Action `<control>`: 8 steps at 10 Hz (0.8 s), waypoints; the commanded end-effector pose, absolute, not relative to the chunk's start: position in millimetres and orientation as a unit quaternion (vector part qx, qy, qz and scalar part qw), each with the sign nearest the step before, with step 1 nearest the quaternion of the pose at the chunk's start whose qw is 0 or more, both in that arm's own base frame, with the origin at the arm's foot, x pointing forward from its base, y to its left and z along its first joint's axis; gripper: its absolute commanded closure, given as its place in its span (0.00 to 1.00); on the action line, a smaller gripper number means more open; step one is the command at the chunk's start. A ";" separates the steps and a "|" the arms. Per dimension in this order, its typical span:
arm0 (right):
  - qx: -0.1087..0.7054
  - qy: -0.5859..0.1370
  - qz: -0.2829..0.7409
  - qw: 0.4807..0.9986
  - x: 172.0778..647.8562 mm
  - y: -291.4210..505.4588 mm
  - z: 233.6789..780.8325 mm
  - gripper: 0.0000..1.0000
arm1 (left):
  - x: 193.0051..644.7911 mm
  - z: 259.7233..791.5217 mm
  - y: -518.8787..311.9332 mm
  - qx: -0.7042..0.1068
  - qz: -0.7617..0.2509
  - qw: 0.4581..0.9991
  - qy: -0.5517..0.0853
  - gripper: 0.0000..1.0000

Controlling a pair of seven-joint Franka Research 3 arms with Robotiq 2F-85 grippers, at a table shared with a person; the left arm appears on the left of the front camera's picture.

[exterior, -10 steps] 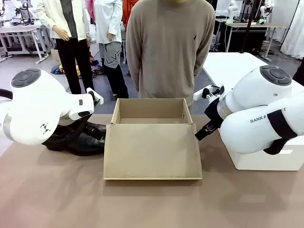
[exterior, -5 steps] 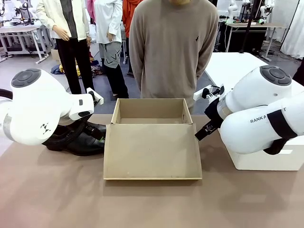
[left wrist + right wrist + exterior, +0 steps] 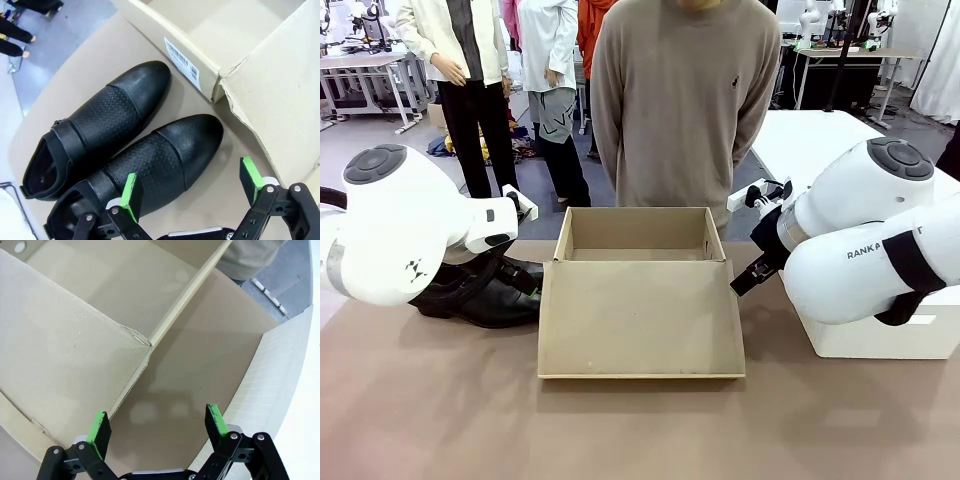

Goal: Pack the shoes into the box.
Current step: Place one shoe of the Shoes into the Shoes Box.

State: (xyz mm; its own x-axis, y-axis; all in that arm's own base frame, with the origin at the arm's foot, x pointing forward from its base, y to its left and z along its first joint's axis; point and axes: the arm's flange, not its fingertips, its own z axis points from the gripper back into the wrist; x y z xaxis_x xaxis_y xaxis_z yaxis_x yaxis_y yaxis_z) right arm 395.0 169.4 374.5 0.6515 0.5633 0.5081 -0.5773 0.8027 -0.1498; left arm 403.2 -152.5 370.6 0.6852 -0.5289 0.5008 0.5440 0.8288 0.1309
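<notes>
Two black shoes (image 3: 120, 145) lie side by side on the table, toes towards the box (image 3: 235, 45); in the front view the shoes (image 3: 485, 295) sit left of the box (image 3: 638, 235), partly behind my left arm. The box stands open, its lid (image 3: 640, 320) folded flat towards me. My left gripper (image 3: 192, 187) hangs open just above the nearer shoe's toe, holding nothing. My right gripper (image 3: 157, 422) is open over bare table between the box's right corner (image 3: 142, 342) and a white block, also holding nothing.
A white block (image 3: 890, 335) stands on the table at the right, under my right arm. A person in a beige sweater (image 3: 685, 100) stands at the far side behind the box. The table in front of the lid is bare.
The person has shifted slightly to the right. Neither arm nor the shoes or box have moved.
</notes>
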 end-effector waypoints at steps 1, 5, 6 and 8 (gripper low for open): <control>0.013 -0.275 0.314 0.909 395.1 169.3 374.5 0.00 | 403.3 370.6 -152.1 -0.014 -0.292 0.918 -0.268 0.00; 0.023 -0.272 0.305 0.912 396.6 165.6 392.0 0.00 | 398.8 391.0 -149.4 -0.007 -0.305 0.911 -0.278 0.00; 0.027 -0.278 0.301 0.912 395.9 162.4 407.6 0.00 | 396.3 404.0 -147.7 0.001 -0.309 0.908 -0.283 0.00; 0.045 -0.283 0.307 0.908 394.0 159.0 429.4 0.00 | 392.7 426.3 -146.7 0.009 -0.313 0.904 -0.292 0.00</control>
